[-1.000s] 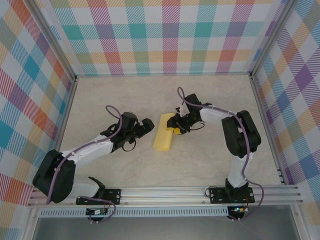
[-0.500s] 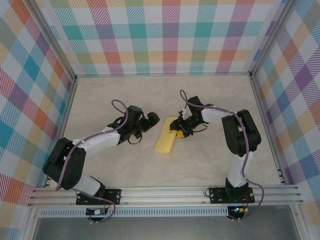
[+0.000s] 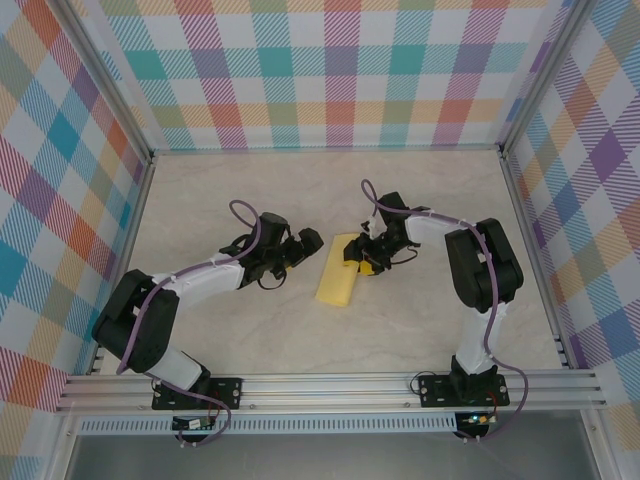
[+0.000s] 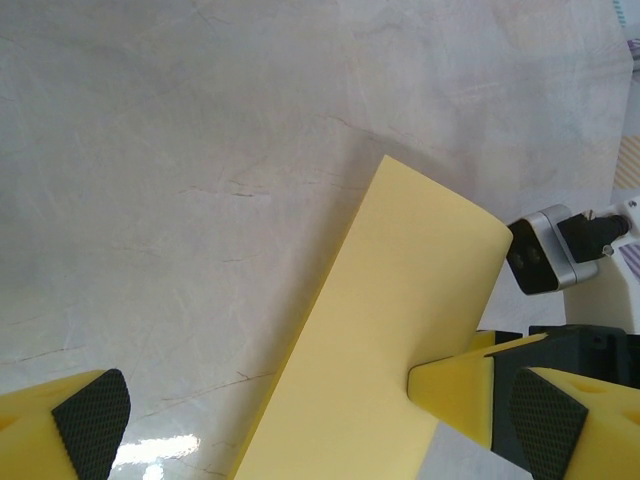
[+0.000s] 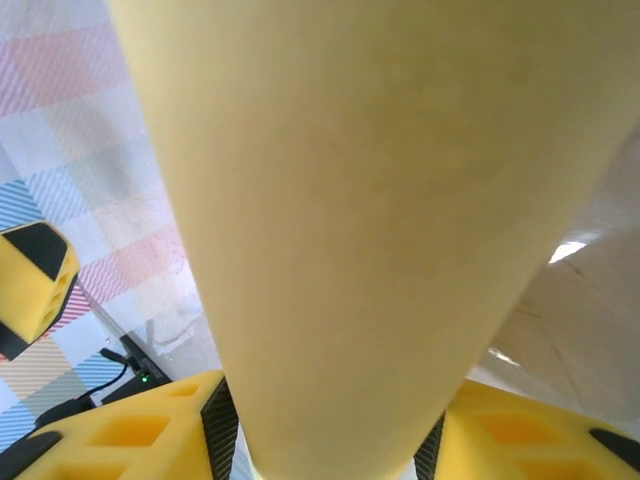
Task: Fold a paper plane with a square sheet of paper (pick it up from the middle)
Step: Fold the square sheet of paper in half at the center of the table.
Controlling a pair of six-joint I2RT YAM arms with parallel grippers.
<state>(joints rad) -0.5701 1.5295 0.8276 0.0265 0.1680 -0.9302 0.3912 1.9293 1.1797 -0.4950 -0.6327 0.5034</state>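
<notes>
The square sheet of paper (image 3: 336, 280), yellow and folded over into a long narrow strip, lies slanted on the table's middle. My right gripper (image 3: 362, 258) is at its far right end, half open around it. In the right wrist view the curved paper (image 5: 350, 200) spans the gap between the two pads (image 5: 218, 440) of the right gripper (image 5: 325, 450). My left gripper (image 3: 303, 247) stands wide open just left of the strip's far end. In the left wrist view the paper (image 4: 390, 330) lies between the spread fingers (image 4: 90, 420) of the left gripper (image 4: 320, 425), untouched by them.
The pale marble tabletop (image 3: 250, 330) is walled by plaid panels (image 3: 340, 80) at the back and both sides. An aluminium rail (image 3: 330, 385) runs along the near edge, with both arm bases on it. There is bare table in front of and behind the paper.
My left gripper has moved right and forward until it is close beside the paper. The paper and the right gripper have shifted slightly right. The right jaws have widened a little.
</notes>
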